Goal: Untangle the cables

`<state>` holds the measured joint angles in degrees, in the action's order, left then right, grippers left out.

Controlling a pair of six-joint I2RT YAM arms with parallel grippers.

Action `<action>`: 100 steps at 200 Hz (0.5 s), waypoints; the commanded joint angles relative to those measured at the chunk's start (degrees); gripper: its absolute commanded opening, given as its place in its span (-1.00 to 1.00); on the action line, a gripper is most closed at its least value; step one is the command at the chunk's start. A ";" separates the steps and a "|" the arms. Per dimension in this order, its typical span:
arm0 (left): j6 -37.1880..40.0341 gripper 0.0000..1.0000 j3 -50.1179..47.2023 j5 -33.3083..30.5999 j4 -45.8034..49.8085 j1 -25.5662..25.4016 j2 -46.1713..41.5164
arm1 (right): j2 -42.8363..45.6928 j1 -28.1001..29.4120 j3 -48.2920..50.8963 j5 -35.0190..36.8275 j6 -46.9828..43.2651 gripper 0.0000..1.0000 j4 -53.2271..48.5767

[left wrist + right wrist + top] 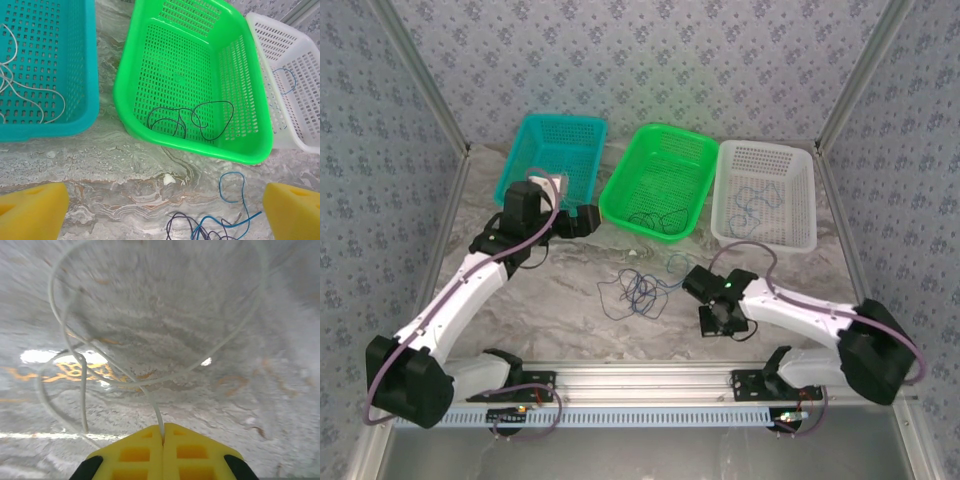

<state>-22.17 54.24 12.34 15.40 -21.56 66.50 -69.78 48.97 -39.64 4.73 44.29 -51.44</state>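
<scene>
So the green basket (660, 180) sits mid-table, with the teal basket (552, 155) just to its left, a strip of marble table (570, 290) showing between them, and the white basket (767, 190) snug against its right side. The main tangle (638, 290), blue and dark cables looped over each other, lies on the table just in front of the green basket's near rim, on the arms' side of it. There's a dark cable (190, 117) curled loosely on the green basket's floor, close to that same near wall. Left of the green basket, some whitish loops (20, 90) lie inside the teal one, and to its right a blue cable (287, 80) lies in the white one. The left gripper (164, 202) hangs by the green basket's near-left corner with its yellow fingers (32, 212) spread wide and nothing between them. The right gripper (688, 280) is down low in front of the green basket, at the right edge of the tangle, and its wrist view shows the jaws pressed together on a thin white cable (155, 410), which loops out ahead of the fingertips over the table.
</scene>
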 commanded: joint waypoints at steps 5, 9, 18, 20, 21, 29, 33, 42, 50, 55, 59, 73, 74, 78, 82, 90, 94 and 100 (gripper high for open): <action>-0.39 0.99 1.22 0.06 -0.81 -0.89 -1.55 | 8.28 0.37 -7.29 8.70 -2.50 -1.00 -5.03; -0.31 0.99 1.20 0.26 -1.14 -1.04 -1.63 | 9.09 0.36 -8.27 9.66 -2.96 -1.00 -4.72; -0.08 0.99 1.22 1.10 -2.11 -1.56 -1.64 | 10.50 0.48 -10.26 11.13 -4.41 -1.00 -3.21; -0.04 0.99 1.22 1.28 -2.34 -1.64 -1.64 | 10.66 0.51 -10.54 11.30 -4.81 -1.00 -2.89; -0.05 0.99 1.22 1.37 -2.45 -1.73 -1.64 | 10.78 0.55 -10.77 11.37 -5.00 -1.00 -2.67; 0.24 0.99 1.29 2.40 -3.51 -2.36 -1.64 | 11.11 0.77 -12.19 11.78 -6.82 -1.00 -0.02; 0.47 0.98 1.31 3.22 -3.97 -2.78 -1.68 | 11.11 1.04 -12.71 11.92 -7.61 -1.00 1.36; 0.80 0.98 1.18 5.05 -5.47 -3.74 -1.66 | 10.63 1.77 -13.84 12.13 -10.34 -1.00 4.33; 1.14 0.98 0.88 6.94 -7.13 -4.63 -1.64 | 9.71 2.53 -14.80 12.90 -11.94 -1.00 6.64; 1.52 0.98 0.72 8.40 -8.15 -5.24 -1.64 | 8.85 2.86 -15.39 13.85 -12.82 -1.00 7.56; 1.83 0.97 0.54 9.64 -8.96 -5.73 -1.63 | 8.17 3.27 -15.82 14.55 -13.51 -1.00 8.13; 2.69 0.94 -0.44 12.78 -11.51 -7.16 -1.63 | 5.73 4.09 -17.39 17.84 -15.81 -1.00 9.70; 2.72 0.94 -0.49 12.96 -11.70 -7.21 -1.59 | 5.54 4.15 -17.48 17.98 -15.90 -1.00 9.83; 2.89 0.93 -0.82 13.86 -12.34 -7.46 -1.55 | 4.90 4.30 -17.82 18.58 -16.45 -1.00 10.28; 3.21 0.92 -1.15 14.77 -12.88 -7.67 -1.53 | 4.37 4.40 -18.22 18.84 -16.92 -1.00 10.96; 3.71 0.89 -1.70 16.23 -13.65 -8.04 -1.38 | 3.52 4.42 -18.49 18.76 -17.98 -1.00 12.60; 3.99 0.88 -2.02 17.01 -13.83 -8.21 -1.29 | 3.28 4.46 -18.56 18.41 -18.28 -1.00 13.78; 4.55 0.85 -2.21 18.40 -14.05 -8.46 -1.05 | 2.87 4.28 -18.63 17.68 -18.89 -1.00 15.42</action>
<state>-20.47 53.25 23.00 6.15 -29.12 66.28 -65.34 53.04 -56.23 19.35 30.44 -41.98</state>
